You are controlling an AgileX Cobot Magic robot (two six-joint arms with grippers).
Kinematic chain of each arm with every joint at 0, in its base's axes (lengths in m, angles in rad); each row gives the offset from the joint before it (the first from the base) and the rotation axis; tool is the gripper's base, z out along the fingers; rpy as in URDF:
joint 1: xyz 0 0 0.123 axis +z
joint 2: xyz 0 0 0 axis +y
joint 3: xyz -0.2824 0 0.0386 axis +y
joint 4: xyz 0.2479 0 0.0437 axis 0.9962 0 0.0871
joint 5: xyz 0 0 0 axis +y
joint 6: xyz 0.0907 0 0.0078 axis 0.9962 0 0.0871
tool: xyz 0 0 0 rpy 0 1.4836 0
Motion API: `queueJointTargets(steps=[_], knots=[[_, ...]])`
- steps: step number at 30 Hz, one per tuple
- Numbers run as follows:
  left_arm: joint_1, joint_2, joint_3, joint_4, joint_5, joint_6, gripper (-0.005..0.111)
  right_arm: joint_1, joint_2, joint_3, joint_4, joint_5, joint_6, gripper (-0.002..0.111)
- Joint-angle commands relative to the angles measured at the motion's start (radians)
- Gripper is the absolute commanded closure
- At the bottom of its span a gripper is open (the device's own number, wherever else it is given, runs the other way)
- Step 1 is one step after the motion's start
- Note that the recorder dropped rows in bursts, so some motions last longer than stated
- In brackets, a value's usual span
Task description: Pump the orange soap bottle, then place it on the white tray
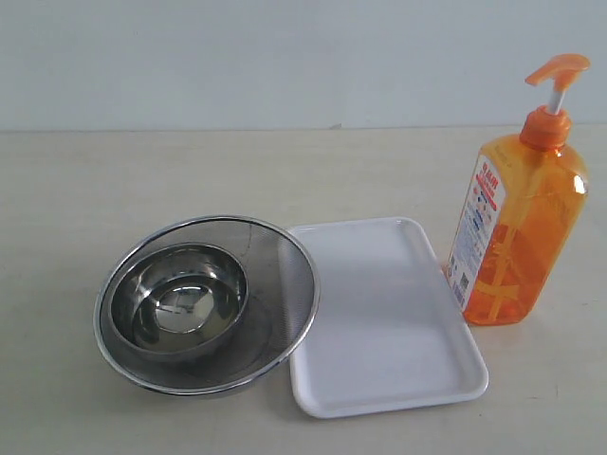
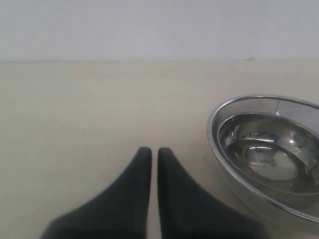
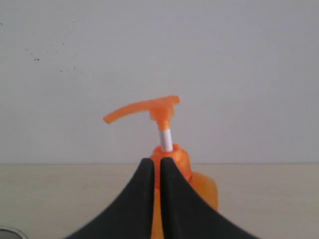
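Exterior view: strainer bowl (image 1: 289, 284) left; white tray (image 1: 389, 322) centre; orange soap bottle (image 1: 520, 237) right, upright, just beside tray's right edge
Left gripper (image 2: 151, 149): jaws pressed together, empty; by strainer bowl
Right gripper (image 3: 157, 160): jaws together, empty; nearer arm; pump head (image 3: 144, 107) ahead, above tips
Label (image 1: 474, 227): print too small to read

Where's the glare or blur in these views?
Exterior view: even light, faint shadows, bright reflections in the steel bowl. Left wrist view: left gripper soft-edged, bowl glare too. Right wrist view: right gripper blurred, orange soap bottle sharper.
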Motion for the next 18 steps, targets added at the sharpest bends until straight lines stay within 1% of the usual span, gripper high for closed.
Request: queueJointTargets(steps=[1,3,12,16,18], knots=[[0.002,-0.003,0.003,-0.007,-0.002,-0.008,0.102,0.0,0.032,0.132,0.198,-0.271,-0.209,0.106],[0.002,-0.003,0.003,-0.007,-0.002,-0.008,0.102,0.0,0.03,0.132,0.149,-0.232,-0.198,0.106],[0.002,-0.003,0.003,-0.007,-0.002,-0.008,0.102,0.0,0.03,0.132,0.155,-0.216,-0.127,0.106],[0.002,-0.003,0.003,-0.007,-0.002,-0.008,0.102,0.0,0.03,0.084,0.145,-0.099,-0.111,0.105],[0.002,-0.003,0.003,-0.007,-0.002,-0.008,0.102,0.0,0.03,0.05,0.074,-0.051,-0.056,0.105]])
